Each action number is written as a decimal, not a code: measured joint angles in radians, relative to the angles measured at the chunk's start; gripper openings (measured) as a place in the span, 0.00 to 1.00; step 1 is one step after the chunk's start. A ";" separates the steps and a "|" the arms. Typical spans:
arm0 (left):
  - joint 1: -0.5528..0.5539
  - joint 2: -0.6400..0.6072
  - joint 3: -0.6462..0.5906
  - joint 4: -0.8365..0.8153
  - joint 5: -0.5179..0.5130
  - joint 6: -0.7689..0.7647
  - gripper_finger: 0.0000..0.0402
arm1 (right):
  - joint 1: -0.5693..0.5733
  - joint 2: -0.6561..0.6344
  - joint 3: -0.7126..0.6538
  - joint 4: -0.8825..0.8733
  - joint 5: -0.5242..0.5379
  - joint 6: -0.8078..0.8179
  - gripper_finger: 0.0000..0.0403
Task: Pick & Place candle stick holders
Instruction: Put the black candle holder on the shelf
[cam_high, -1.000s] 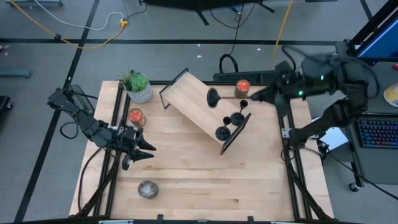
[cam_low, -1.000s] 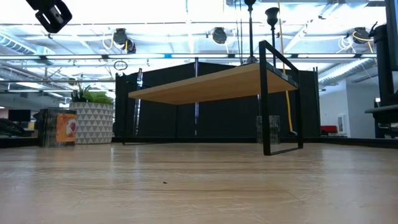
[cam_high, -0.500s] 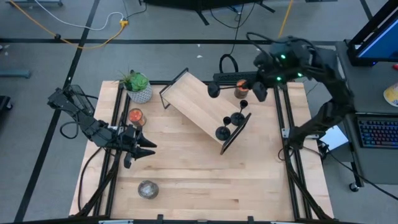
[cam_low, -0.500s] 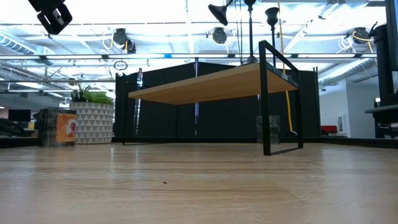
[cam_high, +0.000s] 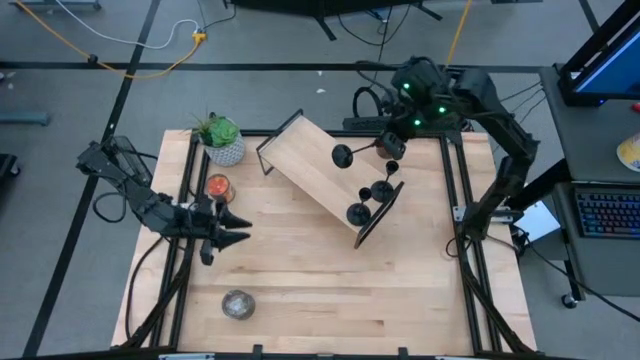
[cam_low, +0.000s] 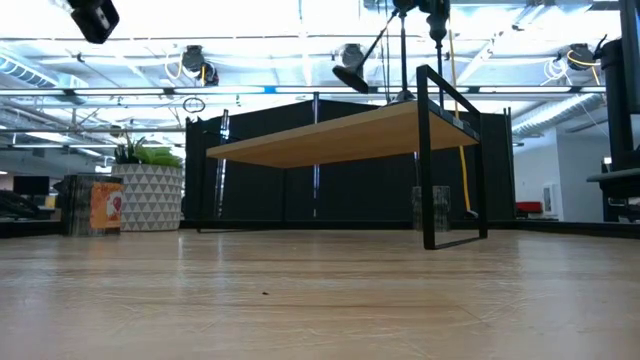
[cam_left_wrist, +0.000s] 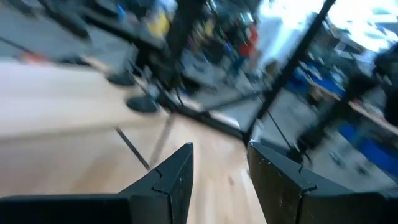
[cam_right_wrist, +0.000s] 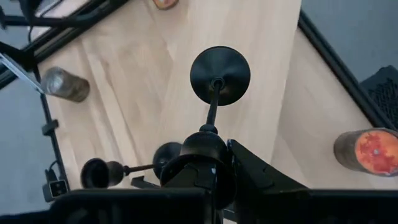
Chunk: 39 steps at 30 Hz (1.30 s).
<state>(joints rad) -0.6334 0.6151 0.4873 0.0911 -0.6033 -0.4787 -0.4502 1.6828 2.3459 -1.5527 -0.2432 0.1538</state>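
Note:
A small wooden shelf (cam_high: 310, 165) with a black frame stands on the table. Two black candle stick holders (cam_high: 358, 212) (cam_high: 382, 190) stand upright on its right end. My right gripper (cam_high: 392, 150) hangs over the shelf's far end, shut on a third holder (cam_right_wrist: 212, 106). That holder's round base (cam_high: 342, 155) points away from the fingers. In the low view the base (cam_low: 350, 78) hangs tilted above the shelf top (cam_low: 330, 135). My left gripper (cam_high: 228, 230) waits at the table's left, open, with nothing between its fingers (cam_left_wrist: 180, 174). My right gripper holds the holder by its cup end (cam_right_wrist: 200, 146), and the gripper's own body hides the pads. The fingers slant down from the table's far right. Stem and base run on beyond them, tilted down toward the table's left, clear of the shelf.
A potted plant (cam_high: 222, 140) and an orange candle jar (cam_high: 218, 187) stand at the far left. Another orange jar (cam_right_wrist: 367, 151) stands at the far right beside the shelf, and a grey jar (cam_high: 238, 303) sits near the front left. Bare wood lies in front of the shelf.
My right arm has swung from the table's right side toward its far edge and come down. The held holder has sunk into the low view, its base now closer above the shelf top. My left gripper has turned a little in place.

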 joint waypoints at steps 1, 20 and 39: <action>0.001 0.001 0.000 0.029 -0.038 0.020 0.39 | 0.000 0.004 0.000 0.000 -0.007 -0.003 0.03; 0.372 0.345 0.216 0.296 0.085 0.128 0.39 | -0.003 0.018 0.000 -0.019 -0.047 -0.032 0.03; 0.765 0.892 1.021 -0.345 0.560 0.351 0.39 | 0.001 0.018 0.000 -0.018 -0.051 -0.073 0.03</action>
<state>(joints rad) 0.1315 1.5075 1.5078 -0.2543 -0.0435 -0.1272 -0.4488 1.7004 2.3459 -1.5711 -0.2941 0.0804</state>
